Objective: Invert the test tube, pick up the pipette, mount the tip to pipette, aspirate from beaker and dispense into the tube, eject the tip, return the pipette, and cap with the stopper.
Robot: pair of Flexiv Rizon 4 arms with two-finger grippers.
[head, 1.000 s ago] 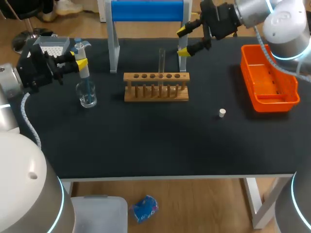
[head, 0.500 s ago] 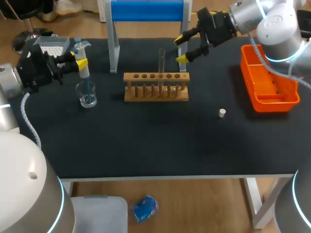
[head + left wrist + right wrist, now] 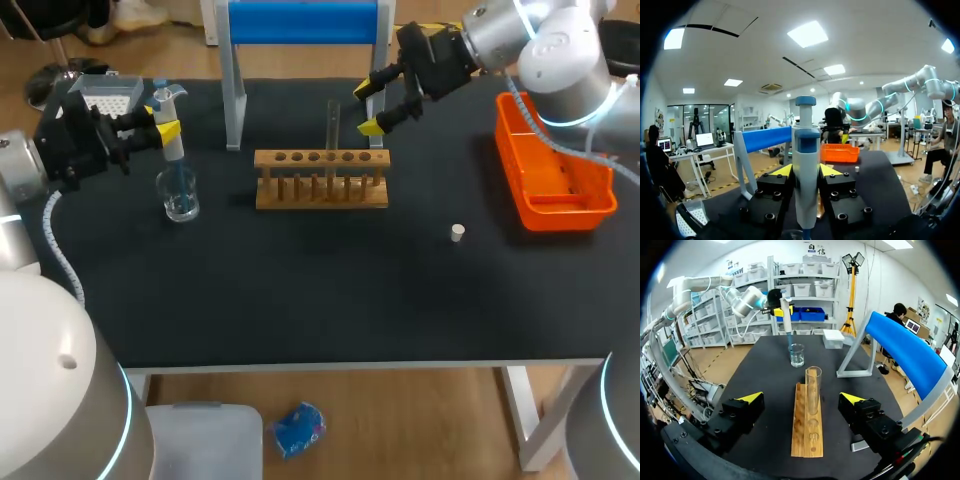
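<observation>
My left gripper (image 3: 160, 128) is shut on the white-and-blue pipette (image 3: 170, 135), held upright over the glass beaker (image 3: 180, 196). In the left wrist view the pipette (image 3: 806, 150) stands between the two fingers of that gripper (image 3: 806, 171). The pipette's blue tip (image 3: 790, 342) points down at the beaker (image 3: 796, 355). A clear test tube (image 3: 333, 125) stands upright in the wooden rack (image 3: 320, 180). My right gripper (image 3: 368, 107) is open just right of the tube. In its own view the test tube (image 3: 813, 387) lies ahead, between the spread fingers of the right gripper (image 3: 801, 398). The white stopper (image 3: 457, 232) lies on the mat.
An orange bin (image 3: 552, 165) stands at the right edge. A tip box (image 3: 105, 95) sits at the back left behind my left arm. A blue-topped stand (image 3: 300, 22) rises behind the rack, with its legs (image 3: 234, 105) close to the beaker and the right gripper.
My right gripper has moved left and forward, closer to the test tube, staying open. The left arm with the pipette has not moved.
</observation>
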